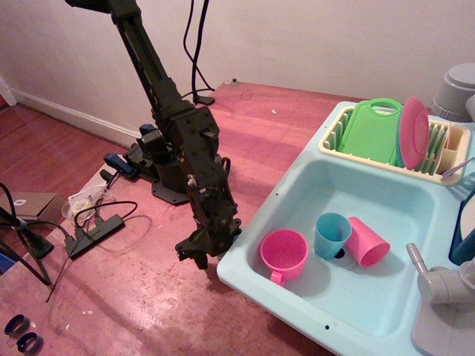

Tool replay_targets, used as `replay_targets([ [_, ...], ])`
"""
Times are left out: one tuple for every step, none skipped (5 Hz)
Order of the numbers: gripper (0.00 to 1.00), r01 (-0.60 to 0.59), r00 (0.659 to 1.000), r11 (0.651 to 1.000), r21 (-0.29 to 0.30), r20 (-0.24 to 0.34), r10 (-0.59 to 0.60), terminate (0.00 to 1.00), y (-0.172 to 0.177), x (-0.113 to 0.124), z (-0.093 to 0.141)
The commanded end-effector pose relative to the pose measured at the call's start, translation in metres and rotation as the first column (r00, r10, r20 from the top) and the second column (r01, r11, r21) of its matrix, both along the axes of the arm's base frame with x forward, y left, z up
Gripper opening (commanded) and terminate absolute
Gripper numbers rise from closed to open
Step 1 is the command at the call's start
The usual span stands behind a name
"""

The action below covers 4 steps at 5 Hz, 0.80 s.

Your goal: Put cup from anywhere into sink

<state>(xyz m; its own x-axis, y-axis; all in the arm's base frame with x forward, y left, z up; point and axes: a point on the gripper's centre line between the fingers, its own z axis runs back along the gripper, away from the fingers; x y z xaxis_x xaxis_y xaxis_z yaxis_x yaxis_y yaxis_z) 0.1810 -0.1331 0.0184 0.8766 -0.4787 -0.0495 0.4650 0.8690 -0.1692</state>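
Gripper (202,251) low on the table at the sink's (312,305) 9 o'clock | cup hidden | grip state unclear

Pink mug (283,253), tumbler (332,234) (mug upright, tumbler on its side)

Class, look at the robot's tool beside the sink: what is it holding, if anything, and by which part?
It cannot be told. The tool sits low beside the sink's outer wall, and the arm hides anything between its fingers; no handled teal cup shows there.
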Motion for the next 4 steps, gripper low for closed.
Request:
replay_targets([
  [0.0,0.039,0.999,0.999,0.033,0.003,-0.04,0.0,0.006,0.005,0.011],
  [0.0,0.026,1.0,0.998,0.059,0.009,-0.027,0.0,0.003,0.007,0.018],
  [0.0,0.041,0.997,0.993,0.112,0.062,-0.048,0.0,0.022,0.009,0.068],
  [0.0,0.045,0.986,0.984,0.172,0.149,-0.071,0.0,0.052,0.013,0.119],
])
